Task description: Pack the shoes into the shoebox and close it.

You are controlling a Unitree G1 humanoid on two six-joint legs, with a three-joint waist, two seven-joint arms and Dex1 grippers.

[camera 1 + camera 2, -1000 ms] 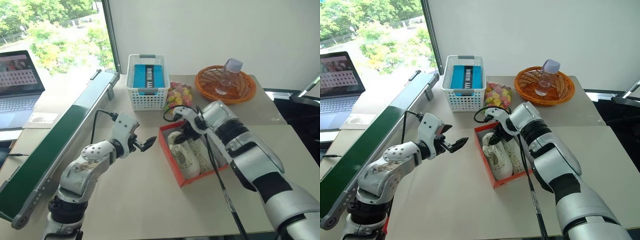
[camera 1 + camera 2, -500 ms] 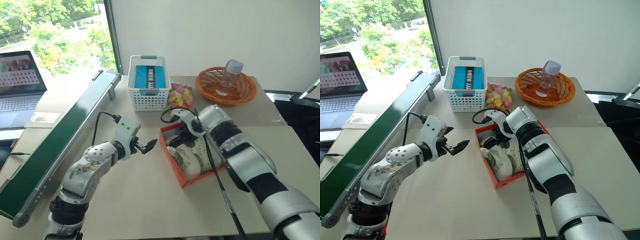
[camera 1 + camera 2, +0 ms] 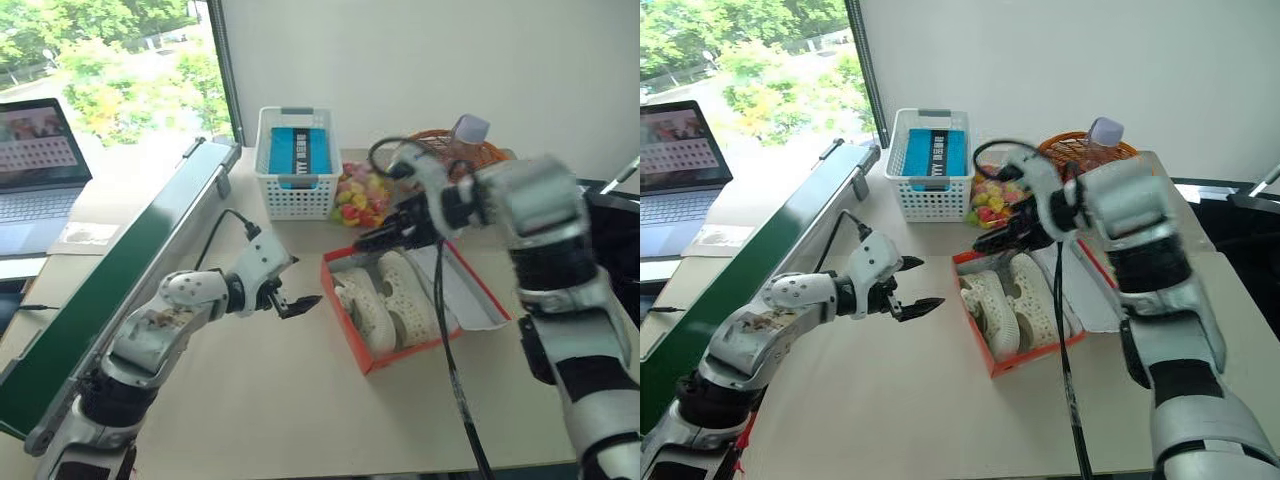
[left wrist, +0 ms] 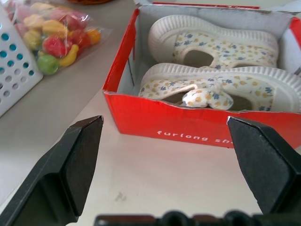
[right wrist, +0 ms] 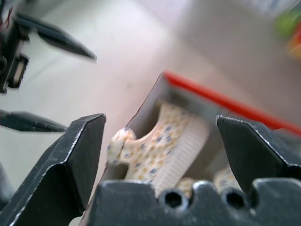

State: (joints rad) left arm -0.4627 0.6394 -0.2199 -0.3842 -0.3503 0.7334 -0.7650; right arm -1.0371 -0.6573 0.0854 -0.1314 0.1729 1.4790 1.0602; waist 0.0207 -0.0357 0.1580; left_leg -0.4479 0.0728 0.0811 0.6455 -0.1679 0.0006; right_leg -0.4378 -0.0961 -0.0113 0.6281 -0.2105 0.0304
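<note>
Cardboard, light and easily dented: we judged the shoebox (image 3: pixel 405 305) best handled by its flap's (image 3: pixel 462 288) edge. Both shoes (image 3: pixel 390 300) lay inside. Left pincer (image 3: pixel 296 304) and right pincer (image 3: pixel 385 236) gaped wide, empty.

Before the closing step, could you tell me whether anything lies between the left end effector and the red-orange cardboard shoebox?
Nothing visible does: bare tabletop separates the open left end effector from the red-orange cardboard shoebox, with both cream-white shoes inside.
</note>
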